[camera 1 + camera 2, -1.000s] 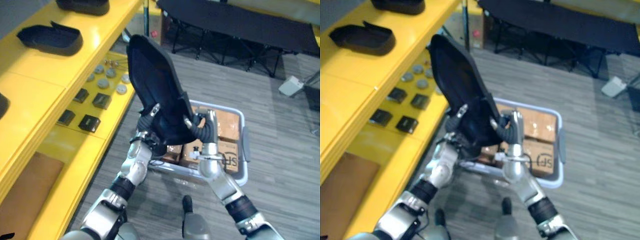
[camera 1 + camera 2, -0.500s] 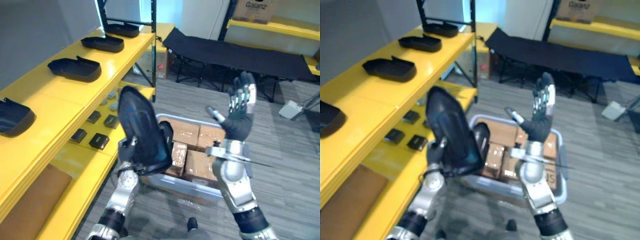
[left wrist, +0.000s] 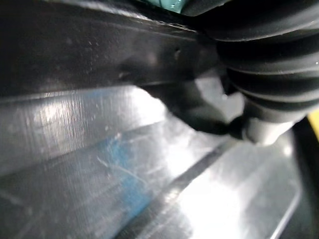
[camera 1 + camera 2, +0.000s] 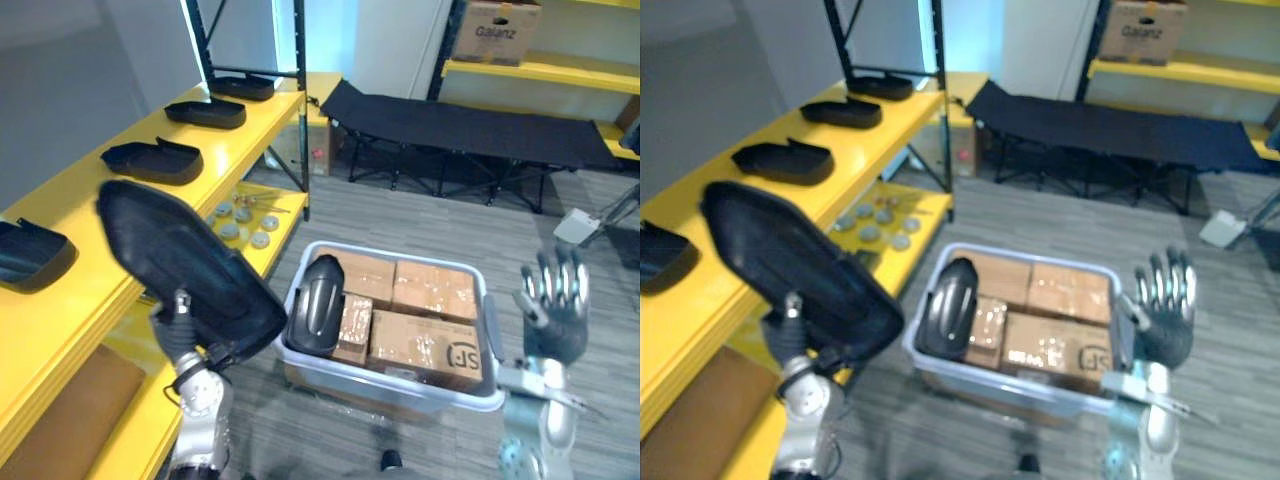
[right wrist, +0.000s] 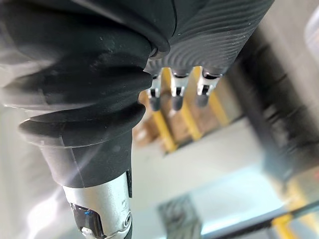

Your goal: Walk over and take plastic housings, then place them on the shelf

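A yellow metal shelf (image 4: 95,195) at left carries black plastic housings (image 4: 152,160). The pale grey plastic bin (image 4: 400,382) at lower centre holds cardboard boxes (image 4: 425,335) and an upright black housing (image 4: 315,305). Left hand (image 4: 178,335) fingers clasp a large black plastic housing (image 4: 185,265) left of centre, whose scuffed gloss the left wrist view shows. Right hand (image 4: 552,305) fingers spread, empty.

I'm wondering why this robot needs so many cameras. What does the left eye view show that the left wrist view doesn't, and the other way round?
The left eye view takes in the room: the yellow shelf with black housings lying on it, the plastic bin of cardboard boxes with another housing leaning inside, and the right hand raised, fingers straight. The left wrist view gives a very close look at the glossy surface of the held housing. Both share that housing, gripped in the left hand.
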You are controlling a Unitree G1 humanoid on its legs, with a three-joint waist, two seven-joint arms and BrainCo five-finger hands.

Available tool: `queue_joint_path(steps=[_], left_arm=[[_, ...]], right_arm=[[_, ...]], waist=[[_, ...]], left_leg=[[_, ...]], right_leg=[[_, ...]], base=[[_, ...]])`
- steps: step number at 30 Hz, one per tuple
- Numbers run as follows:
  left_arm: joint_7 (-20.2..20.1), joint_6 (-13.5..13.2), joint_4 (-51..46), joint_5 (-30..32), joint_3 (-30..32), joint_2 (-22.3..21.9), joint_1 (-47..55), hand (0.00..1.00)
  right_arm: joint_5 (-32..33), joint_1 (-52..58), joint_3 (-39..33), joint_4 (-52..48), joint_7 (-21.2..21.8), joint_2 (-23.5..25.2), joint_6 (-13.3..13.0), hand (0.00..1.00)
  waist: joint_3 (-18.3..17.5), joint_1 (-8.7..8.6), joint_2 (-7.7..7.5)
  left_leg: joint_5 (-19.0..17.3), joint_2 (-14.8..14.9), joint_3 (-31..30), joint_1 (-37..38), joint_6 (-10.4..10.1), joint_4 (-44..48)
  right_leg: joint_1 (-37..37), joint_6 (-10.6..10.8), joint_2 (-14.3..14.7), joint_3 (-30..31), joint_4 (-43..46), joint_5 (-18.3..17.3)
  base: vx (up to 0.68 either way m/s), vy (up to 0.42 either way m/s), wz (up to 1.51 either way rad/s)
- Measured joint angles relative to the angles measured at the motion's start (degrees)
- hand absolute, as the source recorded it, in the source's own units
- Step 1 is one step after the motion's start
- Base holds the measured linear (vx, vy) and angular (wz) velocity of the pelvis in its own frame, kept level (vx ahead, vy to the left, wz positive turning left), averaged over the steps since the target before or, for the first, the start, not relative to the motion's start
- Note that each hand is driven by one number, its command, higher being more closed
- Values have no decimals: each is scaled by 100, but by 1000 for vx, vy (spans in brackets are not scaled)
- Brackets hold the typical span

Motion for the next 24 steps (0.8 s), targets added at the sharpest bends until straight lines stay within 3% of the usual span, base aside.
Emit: queue_joint_path(steps=[3,7,10,14,19,24], left_arm=[[33,2,-394,77,223,-86,364,100],[147,46,-766,449,505,-168,644,100],[126,55,-1209,763,762,-172,825,100],[-346,51,-1660,783,1046,-191,1085,100],[-1110,-101,-2020,788,1275,-195,1366,100],[-1979,-185,-2307,705,1357,-132,1485,100]], right_arm=[[-57,-52,138,245,83,62,106,0],[-640,-493,575,566,56,52,116,0],[-1049,-1080,1106,756,-110,-10,165,0],[-1703,-1714,1687,942,-540,-191,334,0],[-2104,-2208,1776,1088,-1098,-267,380,0],[-2525,-2564,1759,1212,-1456,-267,401,0]], waist=[[-59,78,3],[-74,270,-1],[-77,486,21],[-75,834,99],[-64,1232,136],[46,1364,125]], left_leg=[[-16,1,-125,-53,-19,1],[-26,0,-390,-132,-9,25],[-20,-18,-851,-399,0,127],[137,-176,-1541,-633,76,120],[338,-530,-2246,-883,155,37],[380,-685,-2451,-901,206,11]], right_leg=[[81,-2,-2,-149,-62,-3],[225,6,-14,-454,-64,-62],[360,-15,-20,-914,-63,-131],[760,76,-93,-1783,-23,-320],[1086,255,-307,-2688,203,-539],[1063,234,-519,-2884,672,-851]], base=[[-5,7,19],[-7,4,35],[-14,-11,76],[29,-33,97],[44,-29,94],[18,-7,29]])
